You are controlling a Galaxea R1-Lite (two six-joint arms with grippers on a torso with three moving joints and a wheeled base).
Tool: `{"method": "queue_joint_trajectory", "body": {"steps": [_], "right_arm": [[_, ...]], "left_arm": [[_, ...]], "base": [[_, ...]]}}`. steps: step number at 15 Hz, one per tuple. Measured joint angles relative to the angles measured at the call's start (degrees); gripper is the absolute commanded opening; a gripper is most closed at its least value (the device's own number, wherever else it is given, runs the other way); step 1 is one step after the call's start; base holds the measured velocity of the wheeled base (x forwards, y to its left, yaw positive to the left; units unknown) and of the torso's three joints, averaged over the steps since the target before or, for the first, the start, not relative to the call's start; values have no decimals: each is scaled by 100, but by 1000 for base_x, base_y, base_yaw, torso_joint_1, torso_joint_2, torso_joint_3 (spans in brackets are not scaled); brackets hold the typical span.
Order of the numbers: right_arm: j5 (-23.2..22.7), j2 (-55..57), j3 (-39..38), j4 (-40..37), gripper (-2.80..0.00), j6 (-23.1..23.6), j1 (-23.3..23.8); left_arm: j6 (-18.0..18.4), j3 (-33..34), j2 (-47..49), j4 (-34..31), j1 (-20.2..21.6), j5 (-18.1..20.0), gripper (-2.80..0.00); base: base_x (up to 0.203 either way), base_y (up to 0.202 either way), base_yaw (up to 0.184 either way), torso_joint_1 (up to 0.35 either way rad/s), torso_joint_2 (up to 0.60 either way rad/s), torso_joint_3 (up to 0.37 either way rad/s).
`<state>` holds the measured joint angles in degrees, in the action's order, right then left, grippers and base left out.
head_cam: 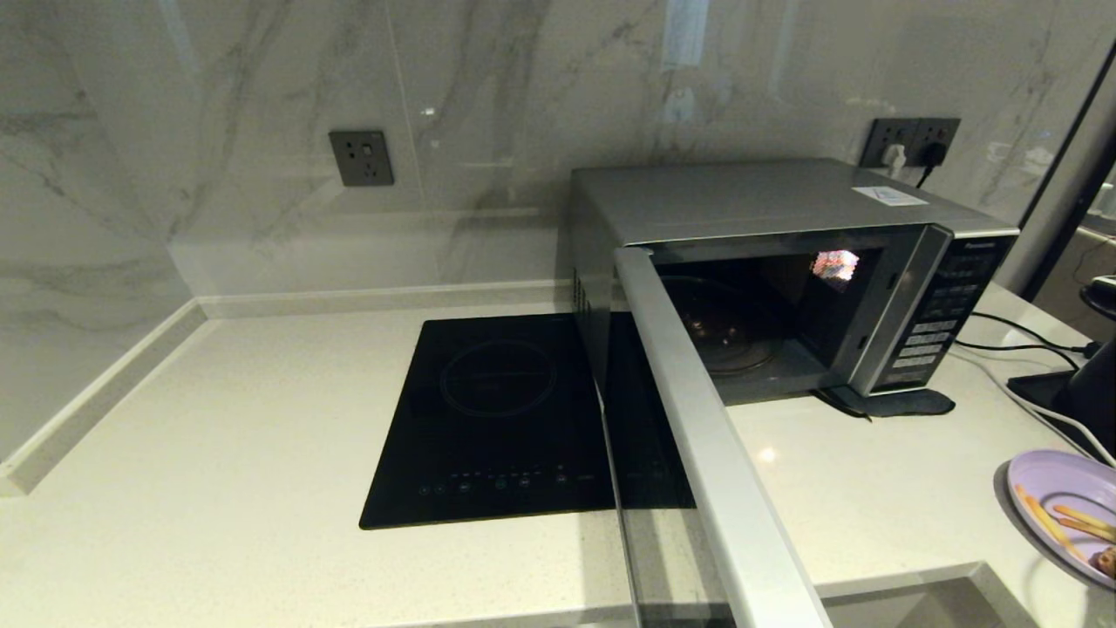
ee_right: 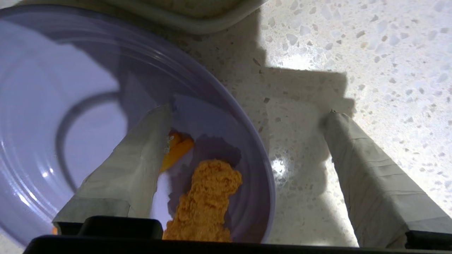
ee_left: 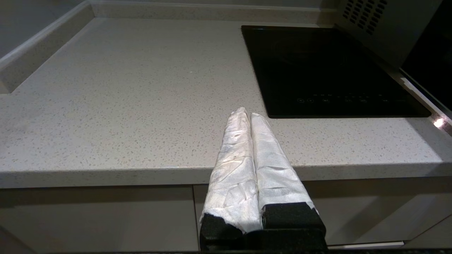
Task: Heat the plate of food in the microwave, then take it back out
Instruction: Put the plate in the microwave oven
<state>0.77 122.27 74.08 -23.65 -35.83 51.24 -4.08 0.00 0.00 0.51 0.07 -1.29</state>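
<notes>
The silver-grey microwave (head_cam: 767, 201) stands at the back right of the counter. Its door (head_cam: 697, 419) is swung wide open toward me, and the dark cavity shows a bare glass turntable (head_cam: 728, 336). The lavender plate of food (head_cam: 1059, 488) sits on the counter at the far right, holding orange sticks (head_cam: 1077, 519). My right gripper (ee_right: 249, 113) is open and straddles the plate's (ee_right: 70, 88) rim, one finger over the plate near the crumbly fried chicken, the other over the counter. My left gripper (ee_left: 249, 114) is shut and empty at the counter's front edge.
A flat black induction cooktop (head_cam: 497, 419) lies left of the microwave, partly behind the open door. Cables (head_cam: 1020, 340) and a dark object (head_cam: 1094, 384) sit right of the microwave. A sunken sink lies at the front right. Marble wall with sockets behind.
</notes>
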Motion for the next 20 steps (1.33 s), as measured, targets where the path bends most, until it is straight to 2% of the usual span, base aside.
{"method": "queue_joint_trajectory", "body": {"steps": [5,6,20], "right_arm": [[7,88,15,15,0,0,0],[7,94,12,17,-280,2,0],[-14,13,-33,-5,-280,-5,74]], "left_arm": [[1,0,0,0,0,0,-280],[-1,0,0,-2,0,-1,-280],[1,0,0,1,0,-1,-280]], "base": [[0,0,0,0,0,0],[0,0,0,0,0,0],[0,0,0,0,0,0]]}}
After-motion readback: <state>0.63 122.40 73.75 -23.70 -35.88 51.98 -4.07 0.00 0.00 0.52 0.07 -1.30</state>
